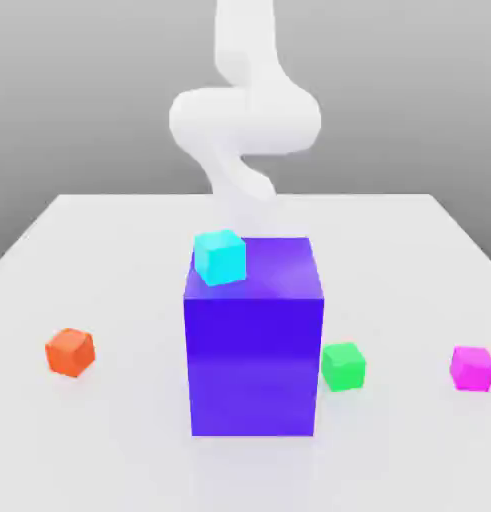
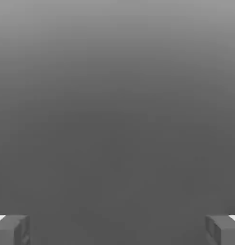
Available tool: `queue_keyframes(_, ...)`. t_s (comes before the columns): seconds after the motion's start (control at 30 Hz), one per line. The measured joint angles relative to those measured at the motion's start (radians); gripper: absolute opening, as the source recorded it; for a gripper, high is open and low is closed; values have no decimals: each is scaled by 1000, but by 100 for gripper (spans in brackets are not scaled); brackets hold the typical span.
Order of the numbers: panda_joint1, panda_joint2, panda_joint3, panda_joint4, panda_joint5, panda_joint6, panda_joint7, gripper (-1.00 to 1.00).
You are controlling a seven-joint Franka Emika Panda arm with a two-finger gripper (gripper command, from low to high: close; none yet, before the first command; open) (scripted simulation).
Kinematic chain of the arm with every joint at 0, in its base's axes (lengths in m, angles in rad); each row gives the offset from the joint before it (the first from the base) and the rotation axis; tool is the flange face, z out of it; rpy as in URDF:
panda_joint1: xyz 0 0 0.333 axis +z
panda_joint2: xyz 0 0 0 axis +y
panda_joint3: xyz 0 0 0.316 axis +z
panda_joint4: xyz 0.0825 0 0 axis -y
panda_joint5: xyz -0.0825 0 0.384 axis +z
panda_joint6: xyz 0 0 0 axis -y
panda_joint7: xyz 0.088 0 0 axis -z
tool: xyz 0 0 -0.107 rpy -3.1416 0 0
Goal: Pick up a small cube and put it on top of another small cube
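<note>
The small magenta cube (image 1: pixel 472 367) is seen resting on the white tabletop (image 1: pixel 109 440), at the exterior view's right, well apart from the gripper (image 2: pixel 117 229). In the hand view the gripper's two fingertips (image 2: pixel 12 229) are seen spread wide apart, with nothing held between them and only grey background ahead. The white arm (image 1: pixel 245 120) is seen rising behind a large purple-blue block (image 1: pixel 254 340) at the tabletop's middle. A cyan cube (image 1: pixel 220 256) is set on the block's top, at a corner. A green cube (image 1: pixel 343 366) lies just beside the block, between it and the magenta cube. An orange cube (image 1: pixel 70 352) lies on the opposite side, at the exterior view's left.
</note>
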Motion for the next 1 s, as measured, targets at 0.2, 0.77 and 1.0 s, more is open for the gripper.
queue_keyframes(0.2,141,222,64,-70,20,110,-142,0)
queue_keyframes(0.77,494,847,282,-260,-133,410,-382,0)
queue_keyframes(1.0,629,1091,146,-229,-299,582,-283,-100)
